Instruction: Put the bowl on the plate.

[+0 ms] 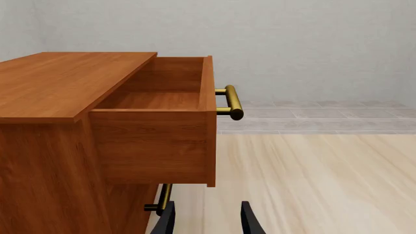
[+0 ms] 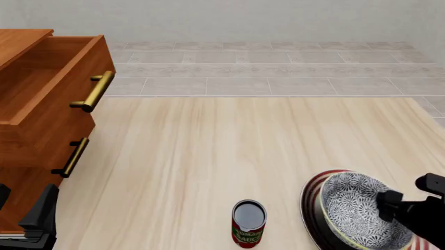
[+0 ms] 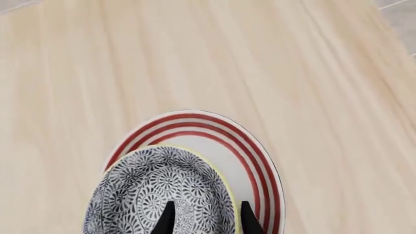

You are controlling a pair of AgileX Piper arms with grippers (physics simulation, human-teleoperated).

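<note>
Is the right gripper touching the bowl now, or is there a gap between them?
Touching. In the right wrist view the right gripper straddles the bowl rim, one finger inside, the other outside, no gap visible. Bowl sits over the plate.

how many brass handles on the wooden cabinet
2. One brass bar handle is on the open top drawer; the second brass handle is on the closed drawer front below it. Lower drawers, if any, are out of view.

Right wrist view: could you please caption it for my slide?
Right gripper straddles the rim of the bowl over the plate.
</note>
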